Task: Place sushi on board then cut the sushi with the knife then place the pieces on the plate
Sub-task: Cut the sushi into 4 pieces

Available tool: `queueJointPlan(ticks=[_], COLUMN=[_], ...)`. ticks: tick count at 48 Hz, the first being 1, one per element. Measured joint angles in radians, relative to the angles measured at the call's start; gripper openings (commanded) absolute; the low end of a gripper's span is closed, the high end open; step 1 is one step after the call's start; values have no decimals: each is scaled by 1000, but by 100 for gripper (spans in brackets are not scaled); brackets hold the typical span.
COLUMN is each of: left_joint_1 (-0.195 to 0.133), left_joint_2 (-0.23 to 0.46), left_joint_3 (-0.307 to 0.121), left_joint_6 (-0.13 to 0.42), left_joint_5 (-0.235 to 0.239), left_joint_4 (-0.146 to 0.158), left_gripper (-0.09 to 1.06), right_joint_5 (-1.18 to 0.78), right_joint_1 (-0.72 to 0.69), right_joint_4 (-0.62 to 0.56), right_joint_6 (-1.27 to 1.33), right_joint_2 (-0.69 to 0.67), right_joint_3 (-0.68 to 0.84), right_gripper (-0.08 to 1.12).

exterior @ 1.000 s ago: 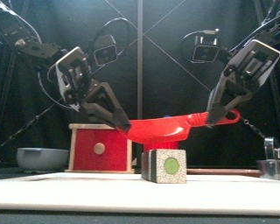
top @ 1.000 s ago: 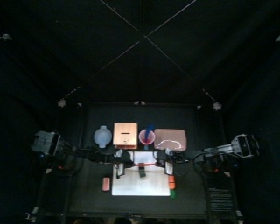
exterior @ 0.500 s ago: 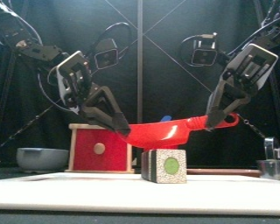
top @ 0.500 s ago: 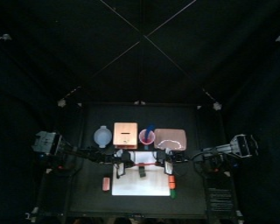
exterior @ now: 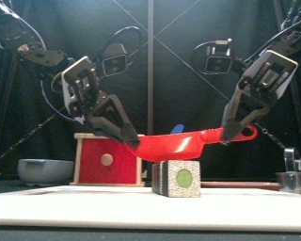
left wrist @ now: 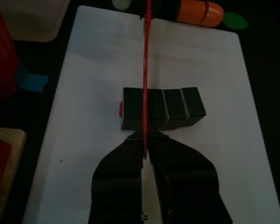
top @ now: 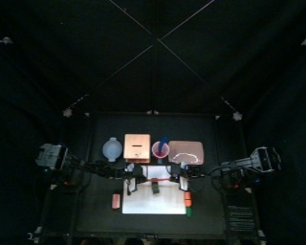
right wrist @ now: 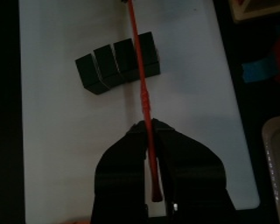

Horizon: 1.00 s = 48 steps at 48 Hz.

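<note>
Hovering over sushi (exterior: 179, 177), lower frame centre: left claw (exterior: 125, 134), right claw (exterior: 224, 132) both clamped on red knife (exterior: 176, 144). Cutting step; next, you lower it straight down between blocks.

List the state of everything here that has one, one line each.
The red toy knife: held level at both ends, close over the roll.
The left gripper: shut on the knife.
The right gripper: shut on the knife.
The dark green sushi roll: uncut, blocks joined, on the white cutting board.
The pale wooden box: red drawer shut.
</note>
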Motion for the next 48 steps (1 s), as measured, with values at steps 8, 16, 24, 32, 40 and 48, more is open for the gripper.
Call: queueJointPlan(ticks=[8, 16, 24, 32, 40, 48], left_joint_1=[-2, -5, -11, -9, -11, -11], left_joint_2=[0, 9, 14, 20, 20, 29], left_joint_3=[0, 0, 0, -2, -2, -3], left_joint_6=[0, 0, -2, -2, 0, 0], left_joint_5=[-2, 0, 0, 0, 0, -2], left_joint_4=[-2, -8, -15, -17, -15, -17], left_gripper=[41, 41, 41, 41, 41, 41], right_joint_5=[0, 0, 0, 2, 2, 2], right_joint_1=[0, 0, 0, 0, 0, 0], right_joint_4=[5, 6, 6, 8, 8, 14], right_joint_6=[0, 0, 2, 0, 0, 0], right_joint_2=[2, 5, 6, 12, 20, 35], right_joint_3=[0, 0, 0, 0, 0, 0], right_gripper=[33, 33, 33, 33, 33, 33])
